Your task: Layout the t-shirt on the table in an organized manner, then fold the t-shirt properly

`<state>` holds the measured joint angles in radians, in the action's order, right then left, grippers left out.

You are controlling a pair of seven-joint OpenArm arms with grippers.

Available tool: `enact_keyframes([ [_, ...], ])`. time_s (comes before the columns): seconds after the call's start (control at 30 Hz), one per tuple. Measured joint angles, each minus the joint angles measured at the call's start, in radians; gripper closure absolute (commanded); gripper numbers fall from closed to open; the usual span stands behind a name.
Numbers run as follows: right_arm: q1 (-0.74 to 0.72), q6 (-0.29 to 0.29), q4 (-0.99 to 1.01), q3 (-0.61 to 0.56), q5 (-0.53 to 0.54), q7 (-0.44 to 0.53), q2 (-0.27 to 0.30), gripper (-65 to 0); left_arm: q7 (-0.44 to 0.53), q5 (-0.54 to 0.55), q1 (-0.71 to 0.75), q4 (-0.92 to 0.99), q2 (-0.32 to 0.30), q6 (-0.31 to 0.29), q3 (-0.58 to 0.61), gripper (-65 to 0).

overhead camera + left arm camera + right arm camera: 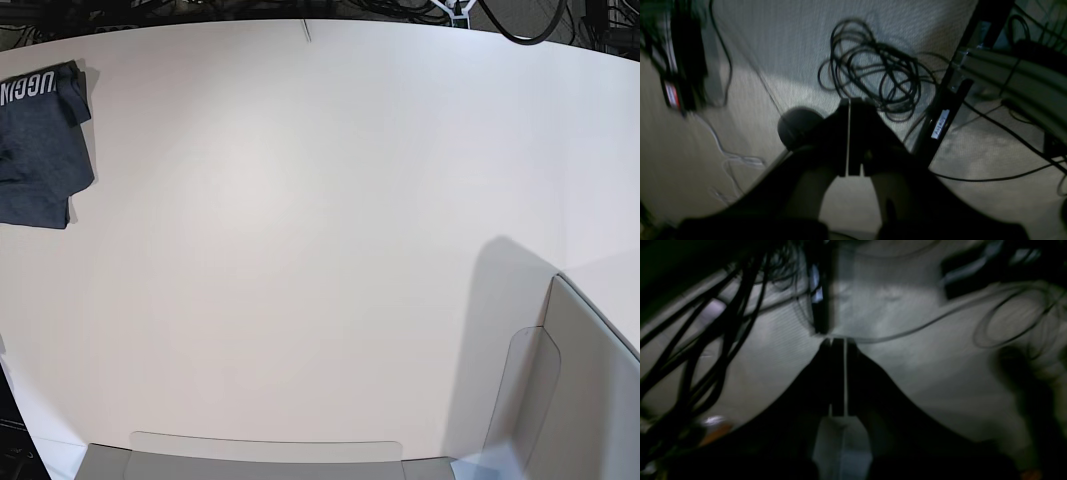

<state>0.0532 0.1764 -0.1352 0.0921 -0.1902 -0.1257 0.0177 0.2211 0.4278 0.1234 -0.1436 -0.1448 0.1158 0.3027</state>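
The t-shirt point(38, 145) sits folded at the far left of the desk point(320, 250). Left gripper point(849, 140) and right gripper point(840, 376) are both clenched, holding nothing, down over carpet and cables point(873, 76).

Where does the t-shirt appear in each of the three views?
Base: the t-shirt lies folded at the far left edge of the table.
Left wrist: not in it; only floor and cables.
Right wrist: not in it.
Shared landmark: none in all three; both wrist views show the cable-strewn floor.
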Motion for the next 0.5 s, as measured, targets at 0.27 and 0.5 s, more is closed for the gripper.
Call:
enact_keyframes([
  [0.27,-0.035,-0.046,0.0,-0.003,-0.039,0.052,-0.048,0.0,0.016,-0.002,-0.051,0.039,-0.002,-0.003,0.137,0.0],
  [0.5,-0.033,-0.047,0.0,-0.002,-0.04,0.04,-0.041,0.0,0.005,0.002,-0.032,0.045,0.05,0.0,0.142,0.0],
])
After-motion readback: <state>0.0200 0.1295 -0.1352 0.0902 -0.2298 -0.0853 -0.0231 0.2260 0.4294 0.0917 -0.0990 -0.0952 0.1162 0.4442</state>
